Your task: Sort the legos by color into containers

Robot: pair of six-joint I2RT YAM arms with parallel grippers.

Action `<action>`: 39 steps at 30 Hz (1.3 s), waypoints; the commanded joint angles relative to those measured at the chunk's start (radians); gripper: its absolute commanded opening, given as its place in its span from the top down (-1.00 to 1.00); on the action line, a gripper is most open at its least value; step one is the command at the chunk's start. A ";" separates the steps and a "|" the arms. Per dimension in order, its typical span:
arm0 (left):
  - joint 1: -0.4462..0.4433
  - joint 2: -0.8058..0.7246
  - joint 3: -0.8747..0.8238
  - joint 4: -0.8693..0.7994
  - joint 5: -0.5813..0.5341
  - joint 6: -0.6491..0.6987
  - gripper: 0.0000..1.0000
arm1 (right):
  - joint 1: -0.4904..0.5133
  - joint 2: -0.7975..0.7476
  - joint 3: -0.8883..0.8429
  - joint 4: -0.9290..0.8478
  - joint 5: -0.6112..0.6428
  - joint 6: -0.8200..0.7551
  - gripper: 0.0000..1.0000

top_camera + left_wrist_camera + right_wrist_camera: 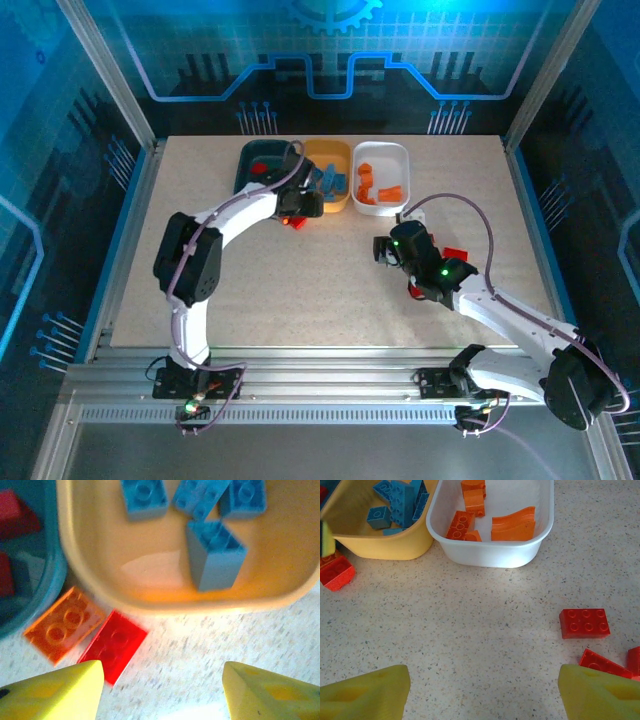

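Left gripper (162,680) hung open and empty over bare table (210,645), just before the near rim of the yellow tray (100,587); blue bricks (215,555) lay inside that tray; near its corner, beside the teal tray (55,575), a red brick (114,644) and an orange brick (62,627) lay flat side by side, long axes slanting from near left to far right; the left arm (235,215) reached forward, elbow bent; the right gripper (482,680) was wide and empty above free table; ahead, the white tray (490,555) held orange pieces (512,525); a second red brick (584,623) lay crosswise, studs up; the right arm (500,305) was folded, pointing inward.
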 commanded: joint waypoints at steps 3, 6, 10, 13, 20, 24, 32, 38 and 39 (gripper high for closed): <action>-0.012 -0.055 -0.136 0.157 0.043 0.110 -0.29 | -0.014 0.004 -0.005 0.004 -0.016 0.019 -0.58; -0.017 -0.022 -0.116 0.159 0.035 0.163 -0.27 | -0.014 0.013 -0.002 0.006 -0.017 0.019 -0.58; -0.016 0.014 -0.085 0.148 -0.036 0.203 -0.23 | -0.015 0.017 -0.002 0.006 -0.018 0.015 -0.58; -0.017 0.041 -0.067 0.145 -0.041 0.222 -0.23 | -0.014 0.023 -0.002 0.009 -0.020 0.014 -0.58; -0.018 0.104 -0.043 0.124 -0.017 0.201 -0.11 | -0.014 0.035 0.005 0.009 -0.029 0.011 -0.58; -0.037 0.085 -0.076 0.126 0.004 0.180 -0.06 | -0.014 0.032 0.004 0.009 -0.028 0.011 -0.58; -0.081 -0.032 -0.267 0.221 0.115 0.041 0.08 | -0.014 0.033 0.004 0.009 -0.032 0.011 -0.58; -0.138 -0.182 -0.326 0.204 0.080 0.004 -0.08 | -0.014 0.039 0.003 0.015 -0.038 0.014 -0.58; -0.139 -0.200 -0.321 0.194 0.076 0.002 -0.17 | -0.015 0.041 0.004 0.015 -0.041 0.014 -0.58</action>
